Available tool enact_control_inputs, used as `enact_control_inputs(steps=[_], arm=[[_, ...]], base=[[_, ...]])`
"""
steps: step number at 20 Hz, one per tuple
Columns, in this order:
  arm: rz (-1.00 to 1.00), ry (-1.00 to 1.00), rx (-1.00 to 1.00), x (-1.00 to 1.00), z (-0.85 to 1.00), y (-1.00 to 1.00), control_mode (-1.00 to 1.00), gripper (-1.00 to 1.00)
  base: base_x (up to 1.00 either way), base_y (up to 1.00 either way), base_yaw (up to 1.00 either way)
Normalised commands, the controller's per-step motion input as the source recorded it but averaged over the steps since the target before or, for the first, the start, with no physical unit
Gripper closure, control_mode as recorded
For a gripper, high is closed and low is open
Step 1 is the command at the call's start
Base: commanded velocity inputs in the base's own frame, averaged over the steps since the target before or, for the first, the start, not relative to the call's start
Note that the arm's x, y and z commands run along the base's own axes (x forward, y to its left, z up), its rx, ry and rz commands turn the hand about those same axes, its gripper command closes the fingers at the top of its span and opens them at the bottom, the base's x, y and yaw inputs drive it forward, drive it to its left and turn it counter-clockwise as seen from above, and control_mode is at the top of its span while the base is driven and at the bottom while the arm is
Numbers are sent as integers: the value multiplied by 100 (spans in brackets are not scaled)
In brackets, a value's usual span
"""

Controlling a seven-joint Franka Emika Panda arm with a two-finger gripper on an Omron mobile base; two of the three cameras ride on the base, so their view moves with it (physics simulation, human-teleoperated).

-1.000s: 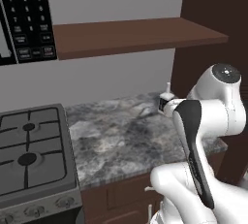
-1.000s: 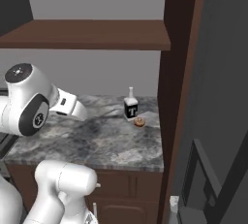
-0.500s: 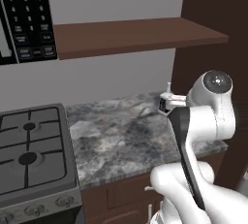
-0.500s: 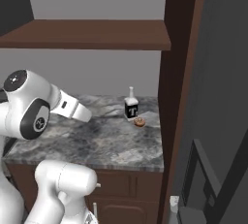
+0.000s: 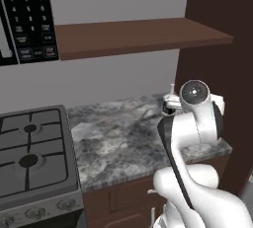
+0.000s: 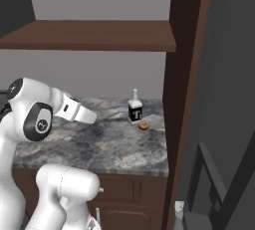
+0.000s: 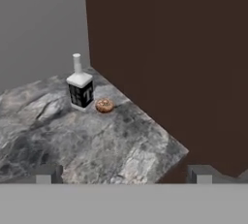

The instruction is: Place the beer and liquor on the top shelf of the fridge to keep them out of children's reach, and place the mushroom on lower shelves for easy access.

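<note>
I count one liquor bottle and one mushroom far ahead of my wide-open, empty pincer.

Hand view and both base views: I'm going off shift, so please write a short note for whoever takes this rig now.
Gripper: open, holding nothing, aimed at the counter's far corner.
Liquor: upright on the marble counter near the back wall, beside the dark brown cabinet side.
Mushroom: on the counter just beside the liquor.
Done: nothing stowed yet.
Left: beer and liquor to the top fridge shelf, mushroom lower.
</note>
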Motion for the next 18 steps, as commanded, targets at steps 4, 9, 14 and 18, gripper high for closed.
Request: enact_control_inputs(steps=[4, 9, 14, 18], arm=[[-13, -11, -11, 39, 0, 0, -100, -100], [-8, -15, -4, 39, 0, 0, -100, -100], [-3, -12, -2, 39, -9, 0, -100, -100], [-1, -9, -5, 38, -21, 0, -100, -100]], base=[[0, 0, 0], [0, 0, 0], [0, 0, 0], [0, 0, 0]])
